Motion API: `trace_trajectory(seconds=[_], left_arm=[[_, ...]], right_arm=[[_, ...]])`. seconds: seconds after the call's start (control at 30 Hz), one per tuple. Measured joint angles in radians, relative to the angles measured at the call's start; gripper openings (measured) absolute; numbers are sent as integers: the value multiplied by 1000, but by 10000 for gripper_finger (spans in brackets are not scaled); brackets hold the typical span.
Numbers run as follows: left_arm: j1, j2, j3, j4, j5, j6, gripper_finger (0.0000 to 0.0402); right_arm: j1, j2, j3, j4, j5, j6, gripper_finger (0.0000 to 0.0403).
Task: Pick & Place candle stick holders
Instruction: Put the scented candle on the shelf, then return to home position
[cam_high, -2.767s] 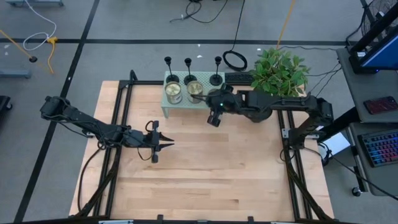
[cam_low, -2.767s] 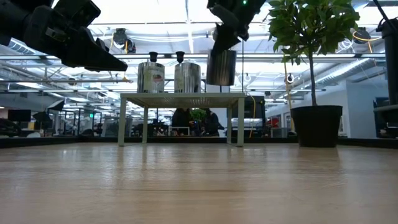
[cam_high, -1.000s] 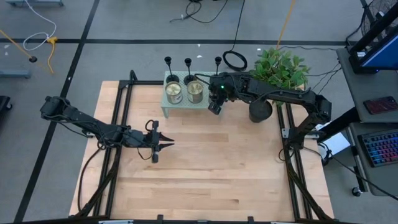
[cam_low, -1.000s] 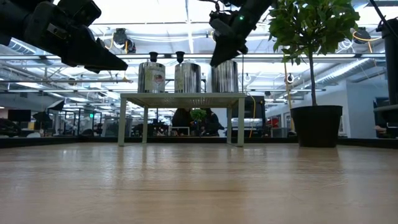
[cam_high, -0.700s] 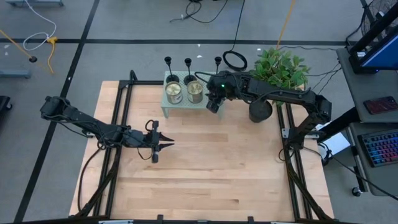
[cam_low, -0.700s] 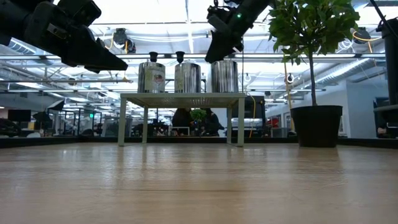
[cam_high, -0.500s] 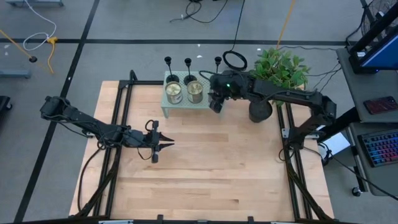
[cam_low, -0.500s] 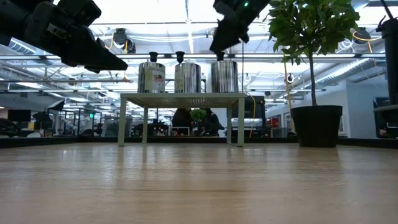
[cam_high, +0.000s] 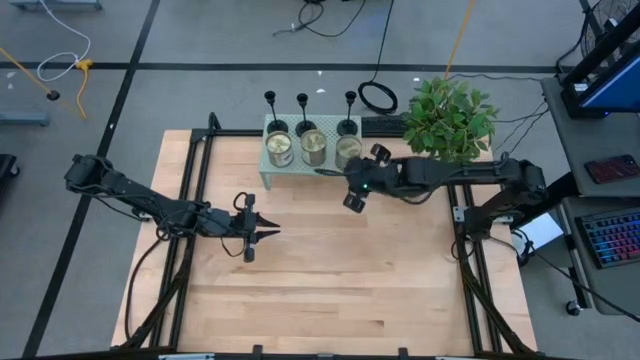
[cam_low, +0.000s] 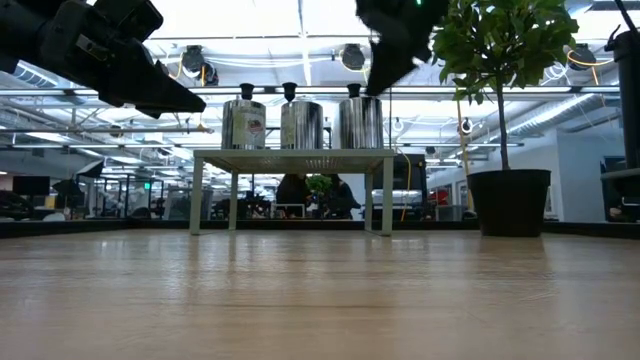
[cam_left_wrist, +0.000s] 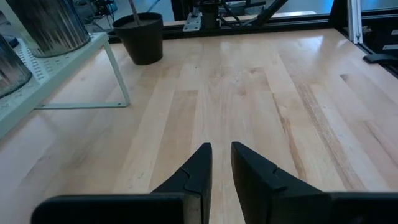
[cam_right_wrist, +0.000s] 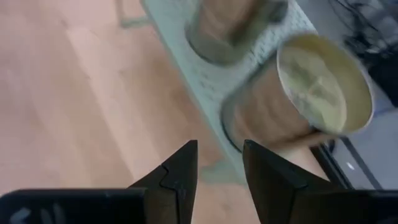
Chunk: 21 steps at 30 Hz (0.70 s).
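Observation:
Three black candle stick holders (cam_high: 277, 127) (cam_high: 305, 127) (cam_high: 347, 127) stand by their round bases along the far edge of a pale-green shelf (cam_high: 300, 170). In front of them on the shelf stand three jars (cam_high: 279, 148) (cam_high: 313, 147) (cam_high: 348, 150). My right gripper (cam_high: 352, 200) is open and empty. It hovers just off the shelf's near right corner, and its wrist view shows the rightmost jar (cam_right_wrist: 311, 93). My left gripper (cam_high: 262, 232) is slightly open and empty, hovering over the table's left middle and pointing right.
A potted plant (cam_high: 450, 120) in a black pot (cam_low: 509, 200) stands at the far right, beside the shelf. The shelf's thin legs (cam_low: 386, 195) rest on the wooden table. A bare stretch of table (cam_high: 330, 290) lies toward the near edge.
My right gripper has drawn back from the rightmost jar on the shelf toward the table's near edge and a little right. It has also turned. The jar stays standing on the shelf.

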Motion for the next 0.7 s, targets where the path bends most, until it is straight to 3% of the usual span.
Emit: trace_trajectory(seconds=[0.33,0.7], left_arm=[[0,0,0,0,0,2,67],[0,0,0,0,0,7,67]], right_arm=[[-77,1,-177,195,11,-39,123],[-122,0,-211,265,-47,-65,123]])
